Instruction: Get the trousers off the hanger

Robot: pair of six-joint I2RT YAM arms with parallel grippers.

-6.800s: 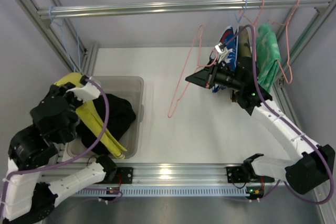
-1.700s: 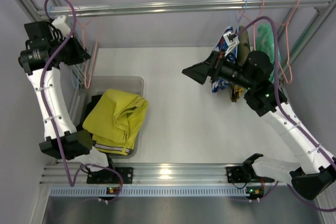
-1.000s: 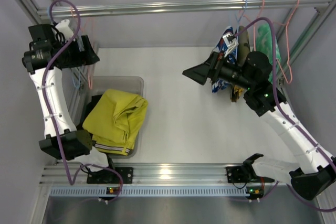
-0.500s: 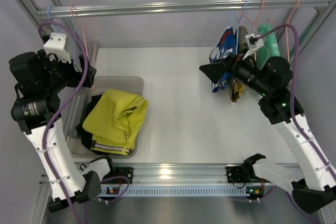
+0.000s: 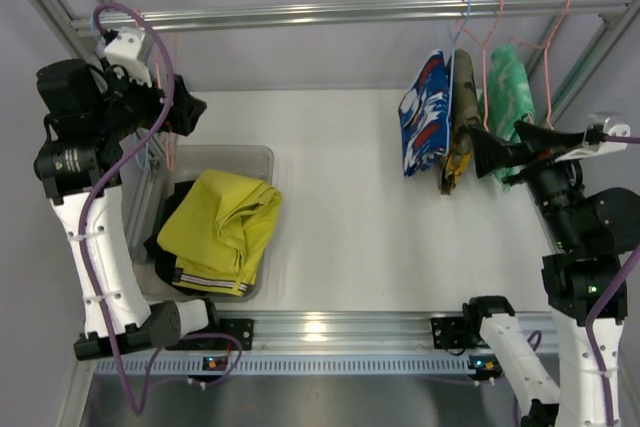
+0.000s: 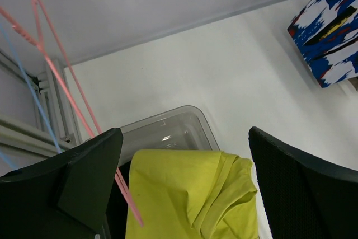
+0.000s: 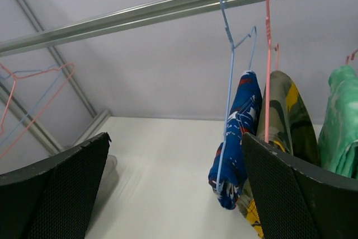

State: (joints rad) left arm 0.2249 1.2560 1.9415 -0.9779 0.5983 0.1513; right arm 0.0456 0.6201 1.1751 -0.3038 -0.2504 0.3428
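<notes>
The yellow trousers [image 5: 220, 227] lie folded in a clear bin [image 5: 255, 153] at the left, their grey bands at the near end. The black trousers [image 5: 163, 245] show beneath them. My left gripper [image 5: 185, 112] hangs open above the bin's far end, beside the empty pink and blue hangers [image 5: 163, 142]. The left wrist view looks down between open fingers [image 6: 184, 138] onto the yellow trousers [image 6: 184, 194]. My right gripper [image 5: 490, 155] is open and empty, just in front of the hung garments. In the right wrist view [image 7: 174, 138] it faces a blue patterned garment [image 7: 238, 138] on a blue hanger [image 7: 229, 43].
A metal rail [image 5: 300, 15] spans the back. On it hang the blue patterned garment [image 5: 425, 127], a camouflage one [image 5: 460, 132] and a green one [image 5: 510, 97]. Frame posts stand at both back corners. The white table [image 5: 340, 207] lies between bin and garments.
My right gripper drew back from the left of the blue garment to the right, near the green one. The left arm shifted and its gripper turned toward the bin. Both opened.
</notes>
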